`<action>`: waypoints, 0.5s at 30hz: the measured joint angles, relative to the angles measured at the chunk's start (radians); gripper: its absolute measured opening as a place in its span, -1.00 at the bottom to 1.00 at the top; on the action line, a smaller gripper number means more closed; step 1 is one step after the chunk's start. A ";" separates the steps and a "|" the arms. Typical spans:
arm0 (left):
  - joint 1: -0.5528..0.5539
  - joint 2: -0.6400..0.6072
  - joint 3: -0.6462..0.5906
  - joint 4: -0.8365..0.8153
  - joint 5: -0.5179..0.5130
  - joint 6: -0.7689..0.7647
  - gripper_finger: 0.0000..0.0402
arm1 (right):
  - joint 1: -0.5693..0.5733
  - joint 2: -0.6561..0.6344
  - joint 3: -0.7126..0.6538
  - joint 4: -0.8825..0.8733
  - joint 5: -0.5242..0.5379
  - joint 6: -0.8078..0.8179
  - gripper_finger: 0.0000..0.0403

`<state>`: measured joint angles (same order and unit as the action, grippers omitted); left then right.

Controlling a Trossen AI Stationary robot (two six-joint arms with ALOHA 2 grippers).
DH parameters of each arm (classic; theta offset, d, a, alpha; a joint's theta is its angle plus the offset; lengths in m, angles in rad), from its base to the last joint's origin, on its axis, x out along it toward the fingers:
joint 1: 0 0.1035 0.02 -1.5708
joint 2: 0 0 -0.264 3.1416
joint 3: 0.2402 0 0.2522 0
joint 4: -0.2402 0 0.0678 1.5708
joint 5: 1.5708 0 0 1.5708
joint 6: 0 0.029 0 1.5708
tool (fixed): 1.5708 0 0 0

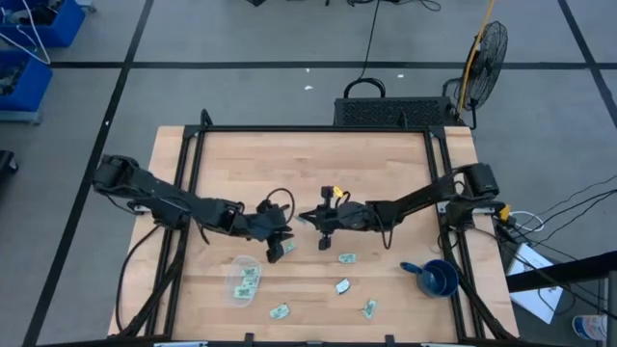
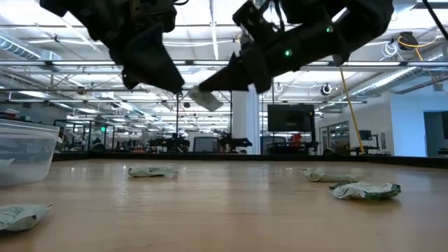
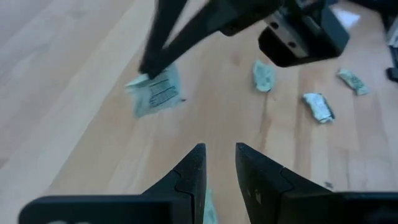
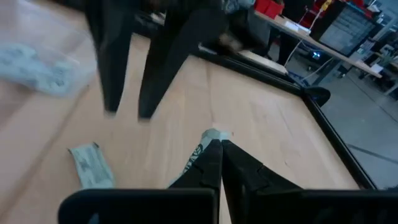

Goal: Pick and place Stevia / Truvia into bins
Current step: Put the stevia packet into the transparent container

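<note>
High view: small flat pale green-and-white paper sachets [image 1: 347, 258] lie scattered on the front half of the wooden table [image 1: 386, 164]; five loose on the wood — one under the left fingers, one mid-table, three nearer the front edge; at least two more sit inside the clear rounded plastic tub [image 1: 244, 280] at front left, exact count in there unclear; one further sachet is pinched in the right gripper [image 1: 307, 218], fingers closed on its edge, held in the air above table centre; right wrist view shows the white corner sticking out past the fingertips; low view shows it hanging clear of the wood; left gripper [image 1: 280, 249] sits just beside the right one, pointing toward the right, fingers a narrow gap apart, nothing between them; tub is near the left gripper, on the front side; blue cup [image 1: 439, 278] with handle at front right, well apart from the tub.
</note>
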<state>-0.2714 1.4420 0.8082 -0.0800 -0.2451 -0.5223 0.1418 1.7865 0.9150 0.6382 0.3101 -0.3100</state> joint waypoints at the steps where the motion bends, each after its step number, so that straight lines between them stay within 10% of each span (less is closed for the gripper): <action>1: 0.000 0.008 0.000 0.022 0.001 0.017 -0.55 | 0.003 -0.009 0.000 -0.001 0.000 0.010 -1.00; 15: 0.004 0.029 0.001 0.054 0.000 0.069 -0.53 | 0.011 -0.025 0.000 -0.015 -0.074 0.037 -1.00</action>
<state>-0.2671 1.4708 0.8089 -0.0262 -0.2450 -0.4534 0.1528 1.7615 0.9154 0.6231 0.2356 -0.2732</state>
